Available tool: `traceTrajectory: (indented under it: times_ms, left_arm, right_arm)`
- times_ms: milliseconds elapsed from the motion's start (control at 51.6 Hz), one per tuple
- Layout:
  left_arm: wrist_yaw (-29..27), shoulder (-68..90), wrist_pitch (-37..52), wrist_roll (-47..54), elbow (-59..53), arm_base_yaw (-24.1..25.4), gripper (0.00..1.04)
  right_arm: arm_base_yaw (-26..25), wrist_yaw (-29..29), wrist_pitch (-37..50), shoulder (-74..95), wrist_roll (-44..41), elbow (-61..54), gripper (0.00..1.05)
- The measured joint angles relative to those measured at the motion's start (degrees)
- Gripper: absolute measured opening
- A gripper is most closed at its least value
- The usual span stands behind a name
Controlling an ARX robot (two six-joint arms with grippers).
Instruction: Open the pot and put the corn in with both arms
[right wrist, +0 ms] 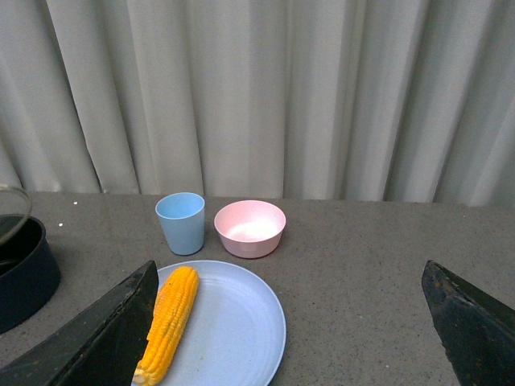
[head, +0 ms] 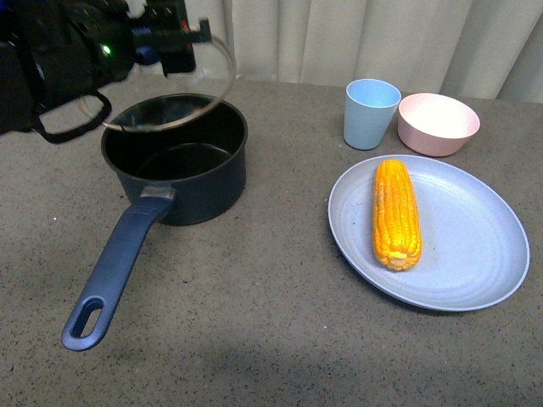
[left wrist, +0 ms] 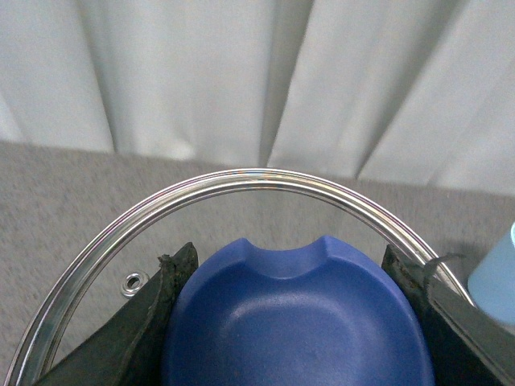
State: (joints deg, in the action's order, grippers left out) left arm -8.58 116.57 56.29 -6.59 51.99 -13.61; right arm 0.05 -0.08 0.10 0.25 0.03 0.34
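Pot [head: 178, 182] open: left hand [left wrist: 287, 256] pinches the lid [left wrist: 265, 177], upper left. Corn [head: 396, 214] lies on the plate [head: 475, 254]; right hand [right wrist: 289, 265] spread, empty.

Front cam: on robot body btwn the arms, set high, tilted down & fwd over the table [head: 254, 322]. Mid range, whole layout in shot up to the curtain [head: 339, 34] at the back.

Left wrist cam: v. close, right behind its own jaws, looking nearly level over a blue knob [left wrist: 294, 322] and the lid [left wrist: 265, 178] rim twd the curtain. Only a strip of table shows.

Right wrist cam: further back, looking btwn its wide-set jaws across the table twd the curtain.

Front & right wrist share corn [right wrist: 169, 322], plate [right wrist: 241, 322], cup [right wrist: 180, 223], bowl [right wrist: 250, 227] and pot [right wrist: 24, 273] edge. Left wrist & front share the lid, plus a sliver of cup.
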Motion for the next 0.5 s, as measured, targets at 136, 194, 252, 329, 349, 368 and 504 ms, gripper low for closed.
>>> traceTrajectory:
  times_ms: [136,194,252,329,349,368,504]
  left_arm:
    - [2.5,-1.5,2.3,-0.3,-1.0,4.8,0.62]
    - [3.8,-1.5,3.4,-0.3,-1.9,7.6,0.62]
    - [4.9,-0.9,4.0,-0.3,-2.6,10.6,0.62]
    - [5.8,0.1,4.1,-0.6,-3.1,14.1,0.62]
    - [5.8,0.4,4.1,-0.8,-3.1,15.1,0.62]
    - [5.8,0.9,4.2,-1.0,-3.1,16.2,0.62]
    - [5.6,5.2,5.6,-1.7,-3.1,21.9,0.62]
  right_arm:
    - [0.0,0.0,0.0,0.0,0.0,0.0,0.96]
    - [0.0,0.0,0.0,0.0,0.0,0.0,0.96]
    - [0.0,0.0,0.0,0.0,0.0,0.0,0.96]
    - [0.0,0.0,0.0,0.0,0.0,0.0,0.96]
    - [0.0,0.0,0.0,0.0,0.0,0.0,0.96]
    - [0.0,0.0,0.0,0.0,0.0,0.0,0.96]
    - [0.0,0.0,0.0,0.0,0.0,0.0,0.96]
